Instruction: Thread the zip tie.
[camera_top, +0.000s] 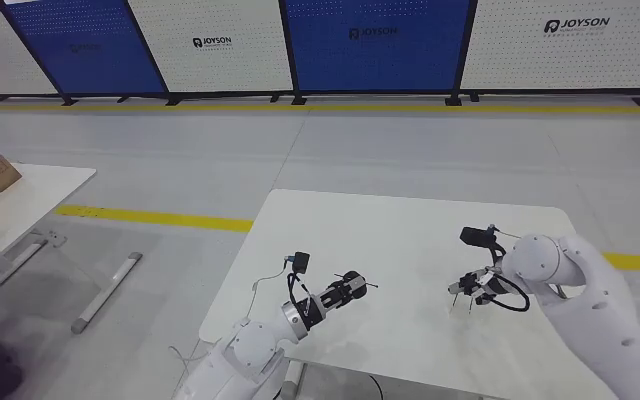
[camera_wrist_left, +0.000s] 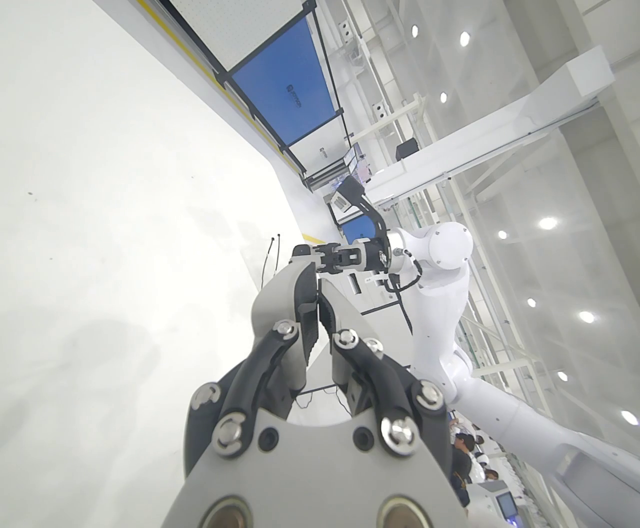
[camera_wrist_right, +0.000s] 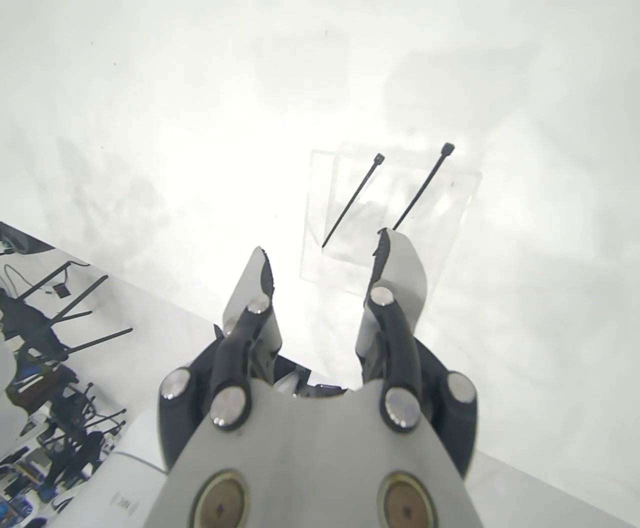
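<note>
Right end effector (camera_wrist_right: 325, 255) is hanging wide open above the table (camera_wrist_right: 150, 125), gripping nothing. Just beyond its fingertips a clear holder (camera_wrist_right: 452, 215) is sitting on the table. It is carrying two black zip ties (camera_wrist_right: 353, 200), both standing tilted with heads up, side by side and apart. One finger is hiding the lower end of the nearer tie. The holder's edges are fading into the white surface and are hard to trace. Left end effector (camera_wrist_left: 316, 277) is hovering well apart from the holder with its fingers pressed together. A thin black zip tie is pinched between them.
</note>
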